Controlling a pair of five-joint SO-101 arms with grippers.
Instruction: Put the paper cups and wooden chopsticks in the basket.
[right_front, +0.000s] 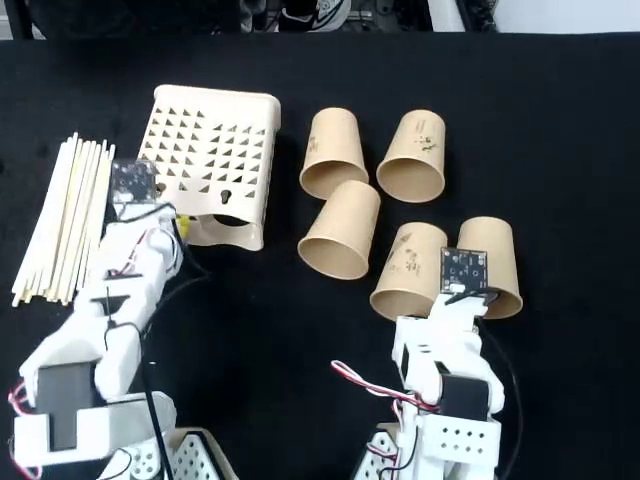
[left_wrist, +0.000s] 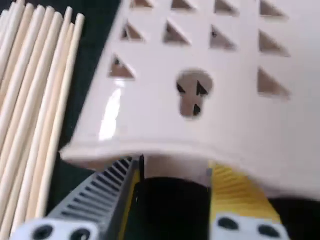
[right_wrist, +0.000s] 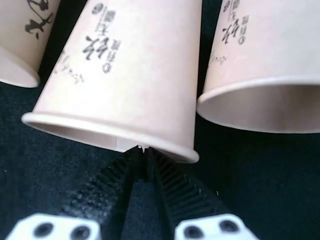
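A cream basket with triangular holes lies on its side, its mouth toward the arms. My left gripper is open at that mouth. In the left wrist view its grey and yellow fingers stand apart, and their tips pass under the basket's rim. A bundle of wooden chopsticks lies left of the basket. Several paper cups lie on their sides to its right. My right gripper is shut, with its tips against the rim of one cup, the near cup.
Another cup lies just right of the near one, touching it. Three more cups lie farther back between the basket and the right arm. The black cloth in front of the cups and basket is bare.
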